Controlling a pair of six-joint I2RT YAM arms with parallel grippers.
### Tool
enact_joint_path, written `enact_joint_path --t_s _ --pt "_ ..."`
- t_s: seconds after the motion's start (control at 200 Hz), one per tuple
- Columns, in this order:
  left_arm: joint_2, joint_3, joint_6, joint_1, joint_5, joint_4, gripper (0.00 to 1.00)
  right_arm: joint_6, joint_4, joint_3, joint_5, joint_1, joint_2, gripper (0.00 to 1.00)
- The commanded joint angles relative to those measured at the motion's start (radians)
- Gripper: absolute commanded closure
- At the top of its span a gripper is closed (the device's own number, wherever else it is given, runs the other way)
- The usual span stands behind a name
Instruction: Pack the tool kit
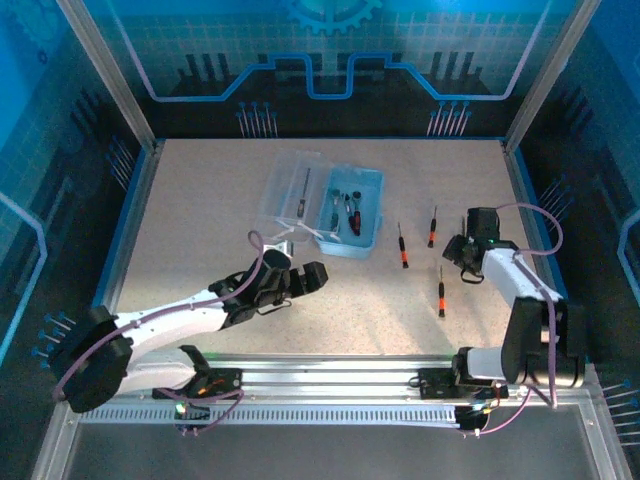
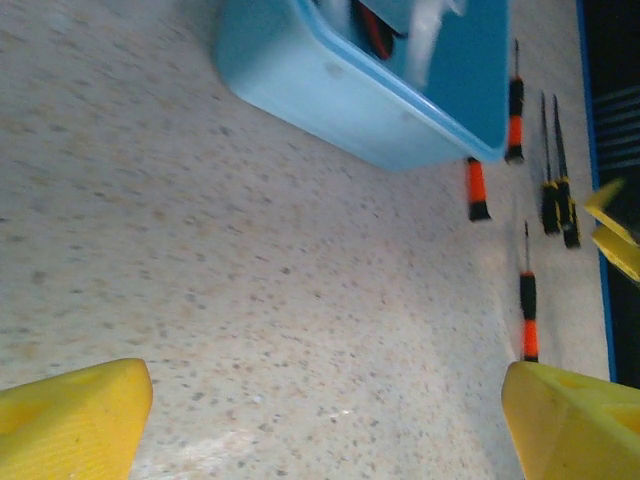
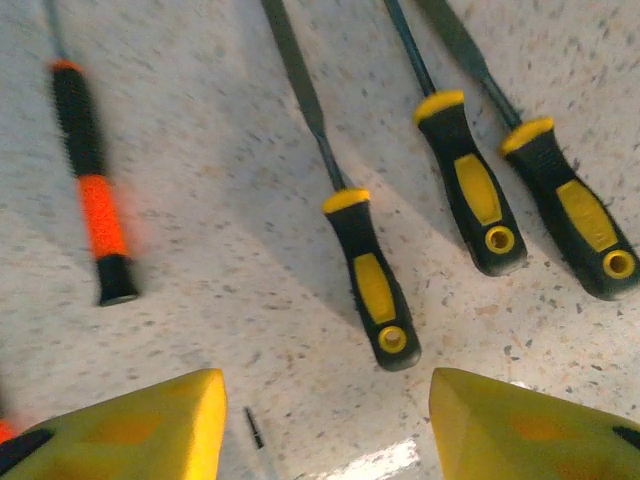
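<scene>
Both arm bases sit at the near edge of the speckled table [image 1: 200,240] in the overhead view. The left gripper [image 1: 312,276] hangs low over the table, just short of the near end of the tool kit case [image 1: 368,222]. That light-blue case lies mid-table. Its long axis runs from near to far, with the far end leaning slightly right, and dark tools lie inside it. Its clear lid [image 1: 285,185] is folded flat open on the case's left and has one slim tool resting on it. Three screwdrivers [image 1: 402,246] lie loose between the case and the right gripper [image 1: 468,252]. They are set apart from each other, roughly parallel, with their tips pointing away from the arms. How far either gripper is open is hard to read from above.

From the left wrist, the left gripper [image 2: 320,425] is spread wide, with one yellow fingertip [image 2: 75,420] at each lower corner and only bare table between them. The case [image 2: 330,95] crosses the top of this view on a slant from upper left to lower right. The orange-and-black screwdrivers [image 2: 527,315] lie beyond its right corner, and one of them is partly hidden by that corner.

From the right wrist, the right gripper [image 3: 320,430] is also open and holds nothing. Above its fingertips [image 3: 530,430] lie three black-and-yellow tools [image 3: 365,290], side by side with their handles toward the gripper. One screwdriver [image 3: 90,190] lies to their left.
</scene>
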Motion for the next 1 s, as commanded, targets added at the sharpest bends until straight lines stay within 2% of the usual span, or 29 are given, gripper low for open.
enact_joint_path --t_s 0.0,0.11,0.225,0.35,0.63,0.995 --pt "0.026 0.03 0.039 -0.019 0.078 0.041 0.09 -0.019 0.001 0.039 -0.011 -0.019 0.054 0.44" --pt "-0.007 0.013 0.063 -0.021 0.094 0.013 0.08 -0.02 -0.003 0.054 -0.03 -0.033 0.082 0.44" --pt "-0.063 -0.017 0.073 -0.021 0.067 -0.009 0.07 -0.025 -0.019 0.087 -0.016 -0.047 0.115 0.42" --pt "-0.111 -0.031 0.077 -0.02 0.043 -0.025 0.06 -0.04 -0.047 0.136 -0.06 -0.077 0.183 0.42" --pt "-0.126 -0.037 0.073 -0.019 0.027 -0.038 0.06 -0.067 -0.071 0.198 -0.109 -0.088 0.27 0.43" --pt "-0.139 -0.039 0.079 -0.019 0.013 -0.058 0.06 -0.07 -0.054 0.216 -0.194 -0.088 0.316 0.57"
